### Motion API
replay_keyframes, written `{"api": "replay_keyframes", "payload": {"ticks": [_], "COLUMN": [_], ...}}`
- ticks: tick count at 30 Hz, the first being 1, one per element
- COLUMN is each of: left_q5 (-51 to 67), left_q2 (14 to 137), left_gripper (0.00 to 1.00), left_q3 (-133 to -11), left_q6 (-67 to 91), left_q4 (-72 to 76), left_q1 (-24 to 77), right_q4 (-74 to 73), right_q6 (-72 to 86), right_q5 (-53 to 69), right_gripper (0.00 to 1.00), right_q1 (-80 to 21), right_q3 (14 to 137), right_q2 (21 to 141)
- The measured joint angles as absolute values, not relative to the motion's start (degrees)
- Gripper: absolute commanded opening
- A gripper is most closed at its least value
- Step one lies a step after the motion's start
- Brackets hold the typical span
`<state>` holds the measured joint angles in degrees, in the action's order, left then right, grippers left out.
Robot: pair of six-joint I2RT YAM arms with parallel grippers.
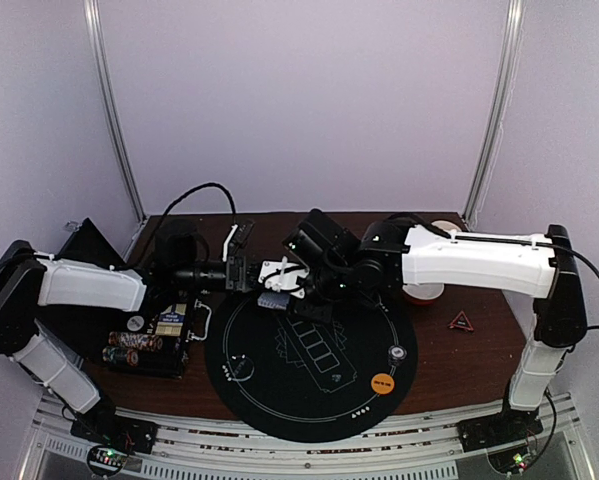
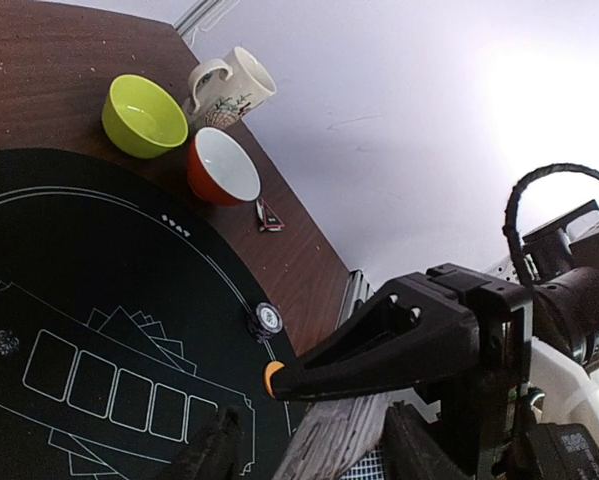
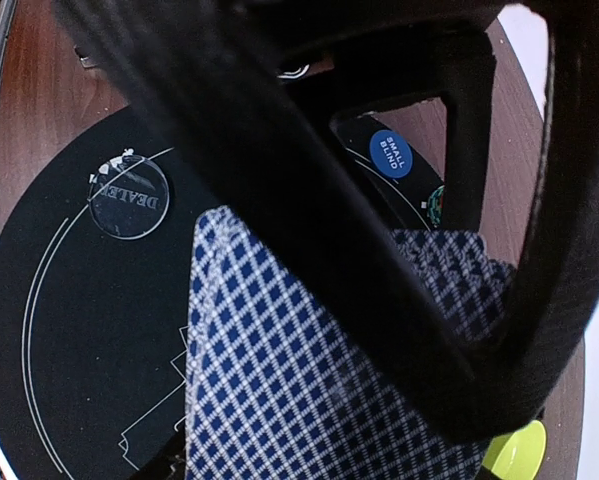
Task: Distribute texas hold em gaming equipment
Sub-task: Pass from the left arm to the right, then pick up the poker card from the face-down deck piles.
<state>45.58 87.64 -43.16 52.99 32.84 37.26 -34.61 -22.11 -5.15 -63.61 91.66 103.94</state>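
Observation:
A deck of playing cards (image 1: 274, 299) with a blue-checked back (image 3: 279, 380) hangs above the far edge of the round black mat (image 1: 279, 390), between the two grippers. My right gripper (image 1: 287, 278) is shut on it; one black finger (image 2: 399, 340) lies across the deck's grey edge (image 2: 329, 435). My left gripper (image 2: 314, 452) stands open around the deck, with mat showing between its left finger (image 2: 214, 450) and the cards. On the mat lie a clear dealer disc (image 3: 129, 197), a blue small-blind disc (image 3: 389, 153) and an orange disc (image 1: 381, 383). A red triangle (image 1: 462, 321) rests on the wood at the right.
A black tray with poker chips (image 1: 134, 345) sits at the left, under the left arm. A green bowl (image 2: 144, 117), an orange-and-white bowl (image 2: 223, 166) and a patterned mug (image 2: 229, 90) stand at the table's back right, beneath the right arm.

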Motion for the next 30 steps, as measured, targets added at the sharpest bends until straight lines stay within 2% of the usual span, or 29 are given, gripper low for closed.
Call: {"api": "replay_keyframes", "payload": {"ticks": [6,13,15,20,22,25,30], "left_q5": [44.51,42.87,42.39,42.17,42.06,41.54,41.17], "left_q2": [87.29,85.62,85.38,85.17,85.17,85.19,85.52], "left_gripper": [0.43,0.45,0.48,0.67,0.67,0.67,0.53], "left_q3": [-45.19,-46.30,-46.30,-46.33,-46.70,-48.07,-50.04], "left_q6": [47.33,42.24,41.58,40.14,38.98,37.30,35.29], "left_q4": [25.34,17.74,16.45,14.52,13.06,10.76,8.49], "left_q1": [37.30,37.28,37.12,36.73,36.75,36.84,36.97], "right_q4": [-35.88,-35.81,-35.70,-35.35,-35.29,-35.14,-34.70], "right_q6": [-22.11,-22.11,-22.09,-22.11,-22.11,-22.11,-22.09], "right_q5": [-5.19,-6.48,-6.74,-6.98,-7.03,-7.03,-7.05], "right_gripper": [0.57,0.56,0.56,0.56,0.57,0.57,0.57], "right_q1": [-63.61,-63.61,-63.61,-63.59,-63.59,-63.61,-63.61], "right_q3": [91.66,91.66,91.66,91.66,91.66,91.66,91.66], "right_q2": [103.94,103.94,103.94,103.94,103.94,103.94,103.94]}}
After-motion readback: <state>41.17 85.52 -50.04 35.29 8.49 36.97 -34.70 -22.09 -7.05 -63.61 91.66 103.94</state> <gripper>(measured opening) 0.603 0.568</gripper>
